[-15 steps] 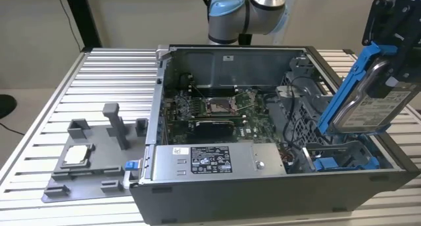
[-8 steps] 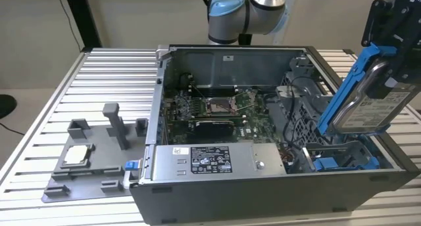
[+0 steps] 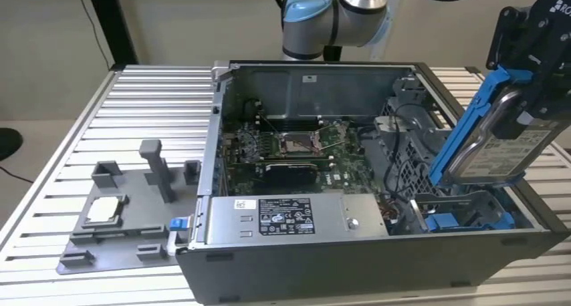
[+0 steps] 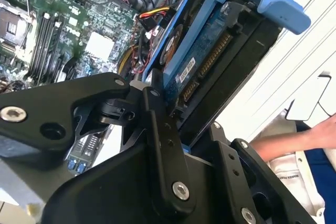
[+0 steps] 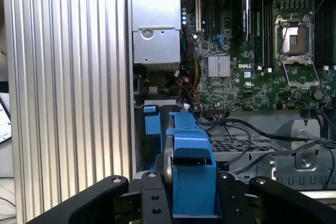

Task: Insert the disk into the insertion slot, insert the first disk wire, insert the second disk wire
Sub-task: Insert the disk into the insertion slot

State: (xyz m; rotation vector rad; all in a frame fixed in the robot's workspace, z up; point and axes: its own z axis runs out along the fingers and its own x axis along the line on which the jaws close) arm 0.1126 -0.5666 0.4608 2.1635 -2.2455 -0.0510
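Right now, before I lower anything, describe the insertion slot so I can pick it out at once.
Start at the open computer case, then go from the silver power supply toward the exterior view's right, under the held disk. The insertion slot is the narrow bay there; unlike the square processor socket, it has blue plastic rails.

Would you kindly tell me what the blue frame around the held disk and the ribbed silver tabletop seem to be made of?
Blue disk frame: probably moulded plastic, matt, uniformly coloured with rounded corners. Ribbed silver tabletop: likely extruded aluminium, satin sheen, straight parallel grooves.
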